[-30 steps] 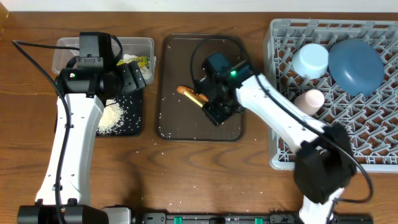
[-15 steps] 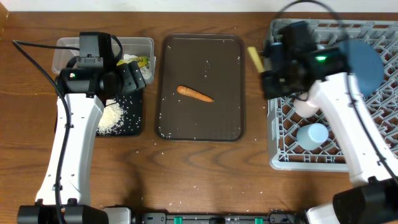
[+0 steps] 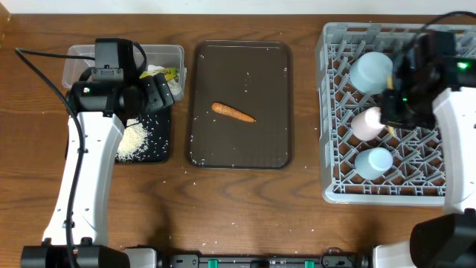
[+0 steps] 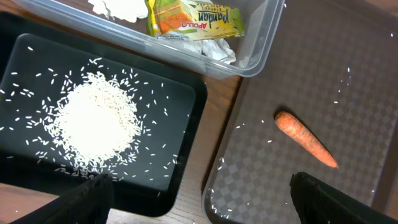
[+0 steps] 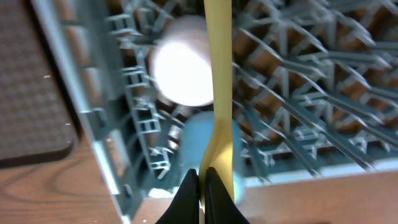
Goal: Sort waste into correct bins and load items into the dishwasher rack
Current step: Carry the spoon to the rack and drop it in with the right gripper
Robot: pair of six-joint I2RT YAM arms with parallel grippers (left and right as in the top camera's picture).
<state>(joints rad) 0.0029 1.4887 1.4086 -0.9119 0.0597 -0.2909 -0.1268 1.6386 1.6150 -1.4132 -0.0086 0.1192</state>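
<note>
Pale yellow spoon (image 5: 217,74): pinched at its lower end by the right gripper (image 5: 202,186), jaws clamped tight on the thin handle. Runs straight up the middle of the right wrist view, above the dishwasher rack (image 5: 298,93). Crosses in front of the white-pink cup (image 5: 180,68) and the small light blue cup (image 5: 196,134) below it. Cannot tell whether touching the rack or either cup.

From overhead, right gripper (image 3: 394,115) over the right part of the frame, above the rack (image 3: 331,149). Just beside the white-pink cup (image 3: 366,123). Small light blue cup (image 3: 373,162) lower in the rack; light blue cup (image 3: 370,71) near the rack's upper left, upside down. Spoon itself mostly hidden under the arm, only bits of it showing there.

Carrot (image 3: 233,113): alone near the middle of the dark brown serving tray (image 3: 245,141), centre of the frame, lying at a slant, with a few stray grains around it.

Left gripper (image 4: 200,183): spread wide, grasping nothing, dark fingers (image 4: 87,199) at the bottom corners of the left wrist view. Hangs over the gap between the black tray (image 4: 18,56) and the brown tray.

Rice (image 4: 93,121): heaped in a loose pile on the black tray, grains scattered about it.

Snack wrapper (image 4: 199,15): inside the clear tub (image 4: 261,50), upper part of the frame, with crumpled white tissue (image 4: 217,51) touching its lower edge.
</note>
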